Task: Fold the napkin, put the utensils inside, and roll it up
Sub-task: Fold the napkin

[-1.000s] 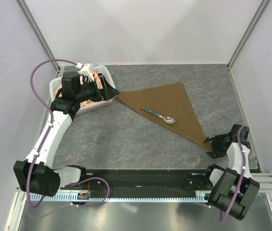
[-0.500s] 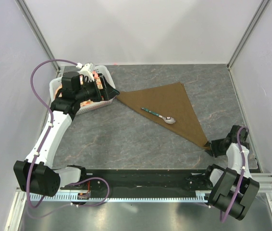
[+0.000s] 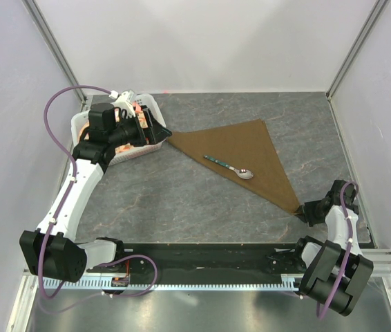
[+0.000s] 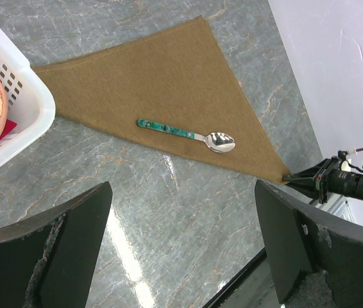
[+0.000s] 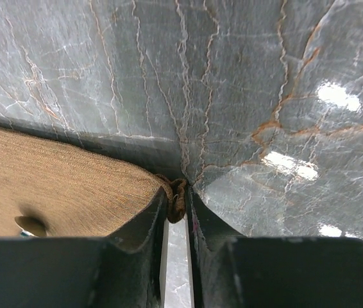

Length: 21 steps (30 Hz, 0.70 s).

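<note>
Pinching napkin (image 5: pixel 59 186) corner, right jaws, grip plain only wrist-side

A: We get bright, even light in the top view. The white walls nearly wash out, and shadows there stay soft and faint.

B: In the right wrist view we catch glare on the table (image 5: pixel 335 96), with white spots from 2 to 4 o'clock.

A: We also see a dark shadow band along the napkin (image 5: pixel 59 186) at 9 o'clock.

B: The right fingers (image 5: pixel 136 256) at 6 o'clock look dim and soft. In the left wrist view we see a glare streak at 7 o'clock, and the spoon (image 4: pixel 185 133) is sharp.
</note>
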### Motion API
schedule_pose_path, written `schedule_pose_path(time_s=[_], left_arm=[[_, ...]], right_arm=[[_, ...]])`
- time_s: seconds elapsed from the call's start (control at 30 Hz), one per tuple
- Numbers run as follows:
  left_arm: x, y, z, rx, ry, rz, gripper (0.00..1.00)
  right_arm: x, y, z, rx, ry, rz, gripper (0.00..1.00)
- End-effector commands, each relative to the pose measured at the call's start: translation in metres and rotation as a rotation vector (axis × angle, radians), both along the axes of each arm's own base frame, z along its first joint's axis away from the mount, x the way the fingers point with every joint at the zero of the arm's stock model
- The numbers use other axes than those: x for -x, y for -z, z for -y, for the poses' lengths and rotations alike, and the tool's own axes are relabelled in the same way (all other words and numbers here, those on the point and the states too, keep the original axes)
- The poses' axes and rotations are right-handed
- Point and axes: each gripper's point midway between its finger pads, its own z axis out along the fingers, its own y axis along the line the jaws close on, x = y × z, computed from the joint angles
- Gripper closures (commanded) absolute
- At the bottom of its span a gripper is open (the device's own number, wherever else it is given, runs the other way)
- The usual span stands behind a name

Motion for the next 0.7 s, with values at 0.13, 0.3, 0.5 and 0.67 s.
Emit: schedule_pose_path(time_s=[0.13, 0.3, 0.5, 0.67], left_arm=[[-0.004, -0.006, 0.004, 0.036, 0.009, 0.015, 0.0], [-0.004, -0.003, 0.005, 0.041, 0.011, 0.004, 0.0], [-0.004, -0.003, 0.005, 0.043, 0.014, 0.009, 0.0], [-0.004, -0.002, 0.005, 0.044, 0.014, 0.008, 0.0]], right_arm=[[-0.013, -0.005, 0.021, 0.089, -0.018, 0.018, 0.81], [-0.023, -0.017, 0.044, 0.195, -0.029, 0.015, 0.9], [-0.035, -0.025, 0.067, 0.242, -0.013, 0.003, 0.99], [-0.039, -0.026, 0.093, 0.276, 0.006, -0.026, 1.0]])
